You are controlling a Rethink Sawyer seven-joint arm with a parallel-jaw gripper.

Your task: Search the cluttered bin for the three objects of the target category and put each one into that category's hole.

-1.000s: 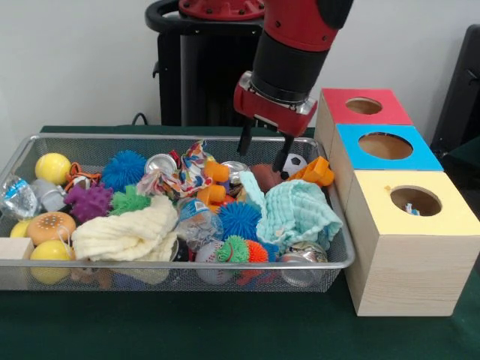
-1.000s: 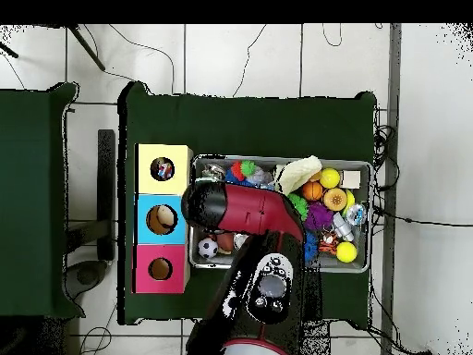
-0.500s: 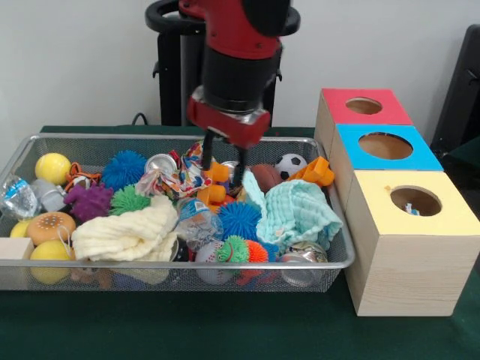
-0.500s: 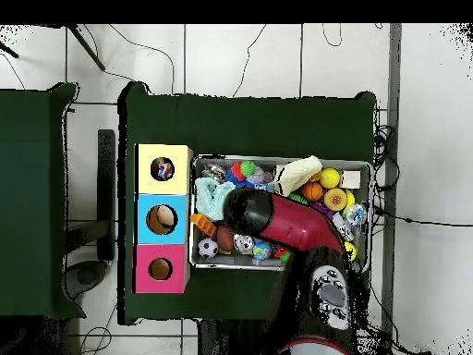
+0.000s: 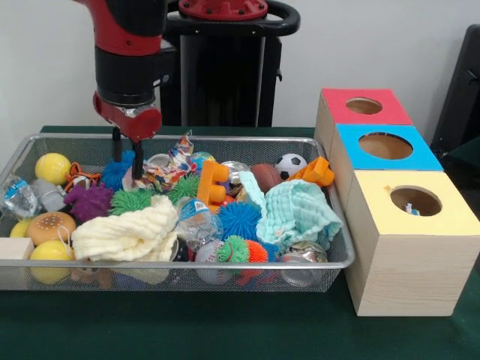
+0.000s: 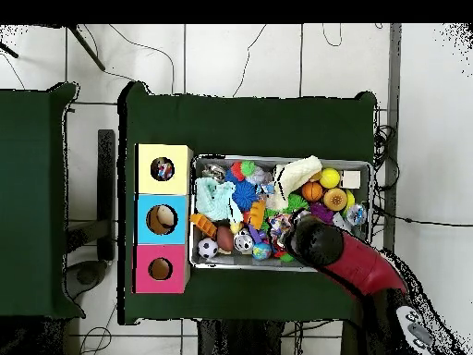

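While the fingers (image 5: 127, 152) hung apart and empty over the blue spiky ball (image 5: 117, 171) in the bin (image 5: 330, 259), the yellow box (image 5: 415, 201) and blue box (image 6: 163, 220) already held items; searching looked unfinished.

Red arm (image 6: 346, 259) over cluttered bin's (image 6: 281, 266) lower edge.
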